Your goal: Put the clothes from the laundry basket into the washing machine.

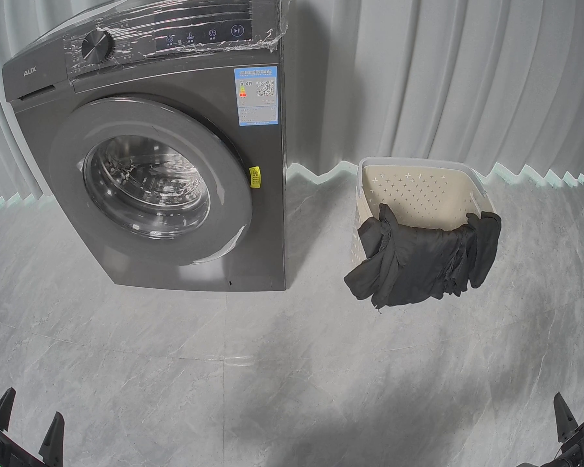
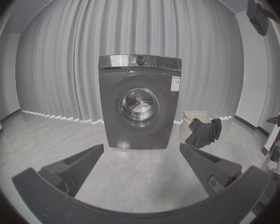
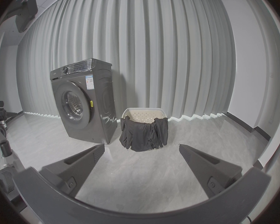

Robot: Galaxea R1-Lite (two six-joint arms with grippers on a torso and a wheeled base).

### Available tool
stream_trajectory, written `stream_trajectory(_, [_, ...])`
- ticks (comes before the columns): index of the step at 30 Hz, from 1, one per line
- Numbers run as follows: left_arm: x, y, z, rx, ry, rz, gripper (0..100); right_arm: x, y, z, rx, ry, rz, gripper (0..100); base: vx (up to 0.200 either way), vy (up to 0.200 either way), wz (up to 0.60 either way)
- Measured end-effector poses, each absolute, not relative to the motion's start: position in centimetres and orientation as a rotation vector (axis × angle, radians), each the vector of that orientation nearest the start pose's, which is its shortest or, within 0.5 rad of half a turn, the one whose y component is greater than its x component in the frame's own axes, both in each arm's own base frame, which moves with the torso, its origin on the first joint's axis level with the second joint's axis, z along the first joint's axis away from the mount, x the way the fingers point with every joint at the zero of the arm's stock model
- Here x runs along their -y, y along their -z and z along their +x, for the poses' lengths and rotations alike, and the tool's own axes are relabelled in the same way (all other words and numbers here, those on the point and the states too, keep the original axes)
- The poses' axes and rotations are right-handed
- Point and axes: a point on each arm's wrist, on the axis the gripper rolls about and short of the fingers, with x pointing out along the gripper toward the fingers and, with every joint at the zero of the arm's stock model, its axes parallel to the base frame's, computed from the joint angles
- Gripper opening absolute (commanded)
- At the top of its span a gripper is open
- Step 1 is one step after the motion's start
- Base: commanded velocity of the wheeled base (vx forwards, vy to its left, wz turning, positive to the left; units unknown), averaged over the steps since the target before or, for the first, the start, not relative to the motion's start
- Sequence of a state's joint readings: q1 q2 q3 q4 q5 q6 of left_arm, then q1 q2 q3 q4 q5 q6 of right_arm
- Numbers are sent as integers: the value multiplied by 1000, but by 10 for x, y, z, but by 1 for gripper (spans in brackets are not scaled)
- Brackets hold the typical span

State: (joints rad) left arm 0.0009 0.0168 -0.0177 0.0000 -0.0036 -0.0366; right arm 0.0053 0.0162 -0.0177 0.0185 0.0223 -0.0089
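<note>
A grey front-loading washing machine [image 1: 156,157] stands on the floor with its round door [image 1: 150,179] shut. To its right sits a cream laundry basket [image 1: 422,186] with dark clothes [image 1: 422,257] draped over its front rim and hanging down outside. Both grippers hang low and far back from these things. My left gripper [image 1: 27,419] is open with nothing between its fingers, and it faces the washing machine [image 2: 139,101]. My right gripper [image 1: 581,403] is also open and empty, and it faces the laundry basket [image 3: 144,114] and the clothes [image 3: 143,134].
Pale curtains [image 1: 448,66] hang behind the machine and the basket. Wide grey tiled floor [image 1: 253,371] lies between the grippers and both things. A wall with a dark skirting [image 3: 245,125] runs along the right side of the room.
</note>
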Motion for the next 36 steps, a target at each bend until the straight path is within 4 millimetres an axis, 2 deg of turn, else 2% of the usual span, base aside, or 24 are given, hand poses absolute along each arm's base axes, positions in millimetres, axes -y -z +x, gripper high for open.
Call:
stream_trajectory(9, [0,-81,-23,1,2,-36,100,0,-79,-23,-16,-28,-9,100,200,0,0])
stream_trajectory(21, [0,-81,-23,1,2,-35,100,0,-79,-23,-16,-29,-9,100,0,0,0])
stream_trajectory(36, [0,-81,-23,1,2,-35,100,0,-79,-23,-17,-28,-9,100,0,-200,0])
